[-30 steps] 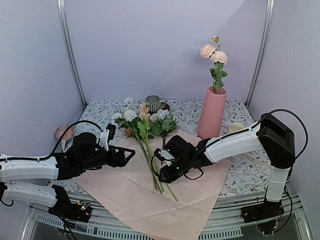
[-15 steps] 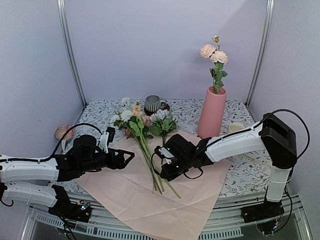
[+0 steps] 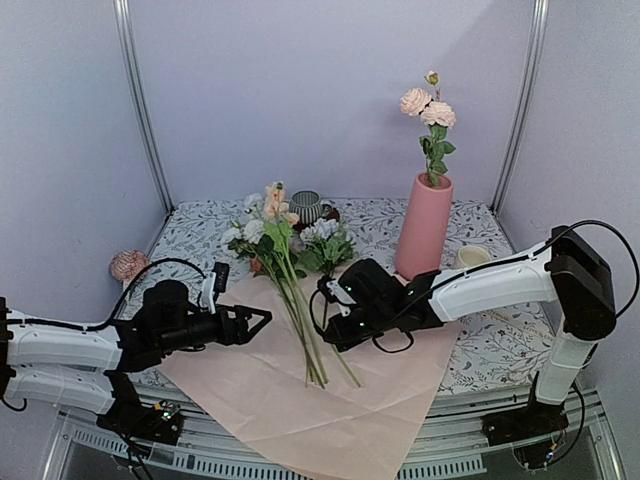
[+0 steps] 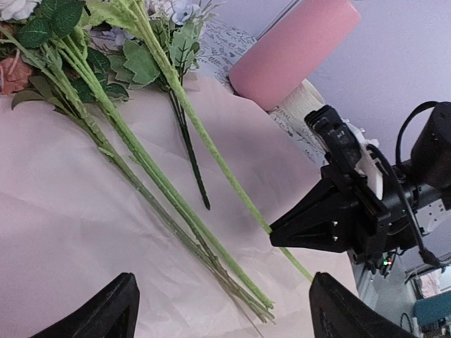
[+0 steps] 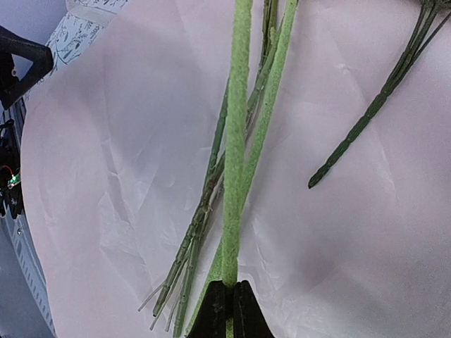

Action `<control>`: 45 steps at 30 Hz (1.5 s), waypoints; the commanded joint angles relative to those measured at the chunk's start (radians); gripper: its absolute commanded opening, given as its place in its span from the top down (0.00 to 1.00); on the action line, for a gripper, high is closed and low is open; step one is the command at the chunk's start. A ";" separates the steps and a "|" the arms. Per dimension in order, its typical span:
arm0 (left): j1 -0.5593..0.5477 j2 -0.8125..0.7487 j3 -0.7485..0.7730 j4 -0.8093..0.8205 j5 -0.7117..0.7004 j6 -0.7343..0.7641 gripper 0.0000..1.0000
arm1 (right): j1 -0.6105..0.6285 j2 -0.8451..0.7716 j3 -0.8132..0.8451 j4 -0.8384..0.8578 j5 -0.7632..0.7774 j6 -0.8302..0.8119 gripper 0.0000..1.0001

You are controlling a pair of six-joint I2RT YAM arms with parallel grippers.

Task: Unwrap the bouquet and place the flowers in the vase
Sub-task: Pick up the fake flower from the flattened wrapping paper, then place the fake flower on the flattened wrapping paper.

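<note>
The pale pink paper (image 3: 300, 395) lies unwrapped and flat, with the flowers (image 3: 290, 250) spread on it, their stems (image 5: 201, 218) loose. My right gripper (image 5: 227, 290) is shut on one light green stem (image 5: 237, 127) near its lower end. That stem slants up toward a peach bloom (image 3: 273, 197), raised above the others. My left gripper (image 4: 222, 317) hovers open over the paper left of the stems (image 4: 162, 190), holding nothing, and faces the right gripper (image 4: 282, 232). The tall pink vase (image 3: 424, 225) stands at the back right with peach roses (image 3: 428, 105) in it.
A striped cup (image 3: 305, 206) stands behind the flower heads and a cream mug (image 3: 470, 256) right of the vase. A pinkish bundle (image 3: 128, 265) lies at the table's left edge. The paper hangs over the front edge. A short dark stem (image 5: 366, 120) lies apart on the paper.
My right gripper has shut on the light green stem and risen toward the back, lifting its peach bloom above the other flowers. The left arm has sunk slightly, still open.
</note>
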State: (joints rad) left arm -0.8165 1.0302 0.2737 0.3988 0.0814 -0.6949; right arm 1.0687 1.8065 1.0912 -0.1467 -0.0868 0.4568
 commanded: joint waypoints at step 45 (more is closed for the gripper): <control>-0.056 0.216 -0.100 0.439 -0.007 -0.179 0.16 | 0.007 0.081 -0.027 0.299 -0.216 0.128 0.93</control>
State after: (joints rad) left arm -0.8577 1.2377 0.1848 0.8261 0.0925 -0.8677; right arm 1.0691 1.8599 1.0599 0.1024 -0.2764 0.5652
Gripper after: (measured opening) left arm 0.843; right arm 0.068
